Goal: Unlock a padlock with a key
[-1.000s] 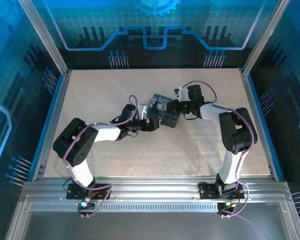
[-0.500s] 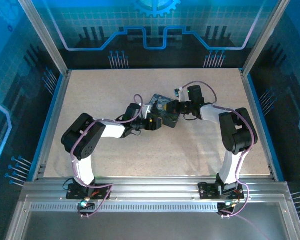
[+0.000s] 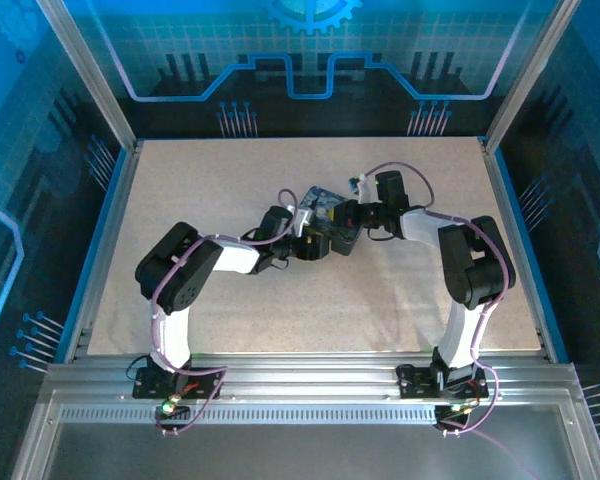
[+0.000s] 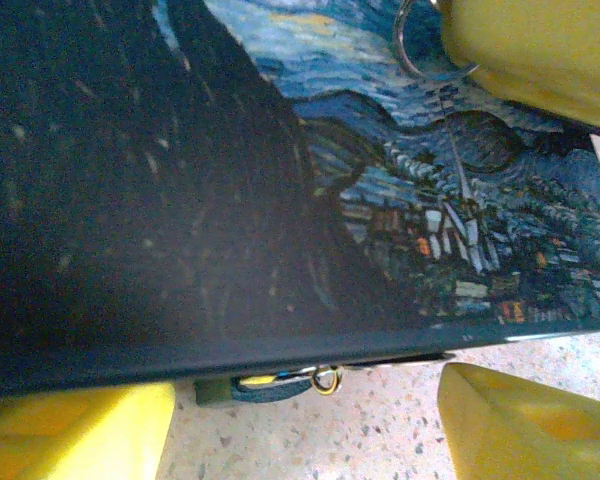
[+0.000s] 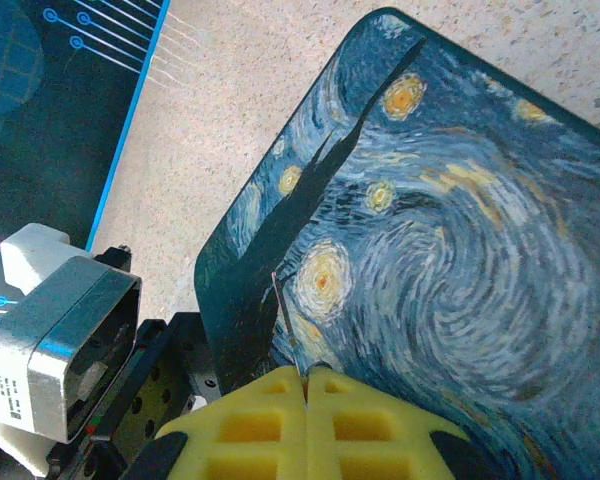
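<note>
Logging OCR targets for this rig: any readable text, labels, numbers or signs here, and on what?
Nothing legible.
White label on the silver housing, right wrist view: black print, too small to read.
Tin lid: painted night sky, no lettering.
Back panel: gear sign, no words.

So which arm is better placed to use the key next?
Right, likely: the right hand is shut on the key by the tin; the left hand sits open at the tin's edge.
</note>
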Robot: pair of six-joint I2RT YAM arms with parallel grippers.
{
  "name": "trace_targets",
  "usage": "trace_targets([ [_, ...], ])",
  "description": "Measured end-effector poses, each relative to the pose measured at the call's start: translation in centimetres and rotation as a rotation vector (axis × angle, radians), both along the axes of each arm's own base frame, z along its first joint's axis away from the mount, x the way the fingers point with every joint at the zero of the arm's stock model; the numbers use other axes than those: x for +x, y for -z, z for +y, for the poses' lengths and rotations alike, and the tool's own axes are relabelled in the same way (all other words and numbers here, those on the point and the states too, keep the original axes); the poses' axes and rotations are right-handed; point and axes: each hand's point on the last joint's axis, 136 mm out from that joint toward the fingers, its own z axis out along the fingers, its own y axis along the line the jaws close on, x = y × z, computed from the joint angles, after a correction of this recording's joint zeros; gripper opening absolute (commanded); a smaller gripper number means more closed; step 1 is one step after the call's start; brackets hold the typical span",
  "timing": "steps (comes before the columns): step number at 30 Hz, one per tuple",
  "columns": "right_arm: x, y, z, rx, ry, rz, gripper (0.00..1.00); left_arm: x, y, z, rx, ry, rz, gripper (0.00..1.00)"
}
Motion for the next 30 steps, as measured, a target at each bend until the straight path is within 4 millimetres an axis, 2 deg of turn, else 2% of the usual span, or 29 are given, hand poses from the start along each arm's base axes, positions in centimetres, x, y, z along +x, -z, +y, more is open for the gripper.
trace_targets([
  [11, 0.1, 0.0, -0.1, -0.005, 0.007, -0.003, 0.0, 0.5, 0.6, 0.0, 0.052, -0.032, -0.022, 0.53],
  [16, 0.1, 0.0, -0.1, -0.007, 0.009, -0.004, 0.0, 0.6, 0.7, -0.1, 0.065, -0.042, -0.026, 0.5],
  [23, 0.2, 0.0, -0.1, -0.006, 0.009, -0.005, 0.0, -0.1, 0.7, -1.4, 0.062, -0.013, -0.027, 0.4],
  [30, 0.2, 0.0, -0.1, -0.006, 0.008, -0.006, 0.0, -0.2, 0.6, -1.5, 0.06, -0.014, -0.03, 0.37],
])
